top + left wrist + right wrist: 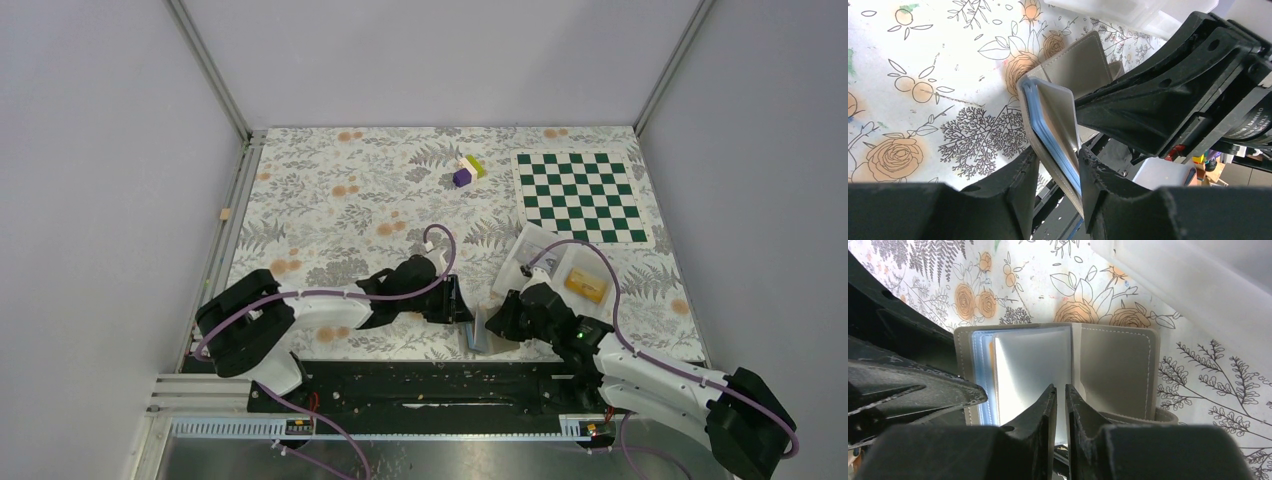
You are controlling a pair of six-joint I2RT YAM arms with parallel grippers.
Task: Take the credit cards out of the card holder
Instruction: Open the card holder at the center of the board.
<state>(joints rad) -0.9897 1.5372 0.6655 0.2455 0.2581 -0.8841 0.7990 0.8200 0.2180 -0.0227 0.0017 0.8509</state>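
The card holder (478,332) lies open, one side tilted up, near the table's front edge between both grippers. It is grey outside (1073,65) with light blue sleeves (1040,120). My left gripper (462,302) is closing on one panel and its sleeves (1058,165). My right gripper (497,320) has its jaws almost together on the bottom edge of a glossy clear sleeve (1061,390); the other grey panel (1118,370) lies open to the right. No credit card shows clearly; only a tan sliver (993,351) sits behind the sleeve.
A clear-white divided tray (530,245) holding a yellow block (585,285) lies just behind the right gripper. A green chessboard mat (580,195) and small purple and yellow blocks (467,172) lie at the back. The black base rail (420,385) runs right below the holder.
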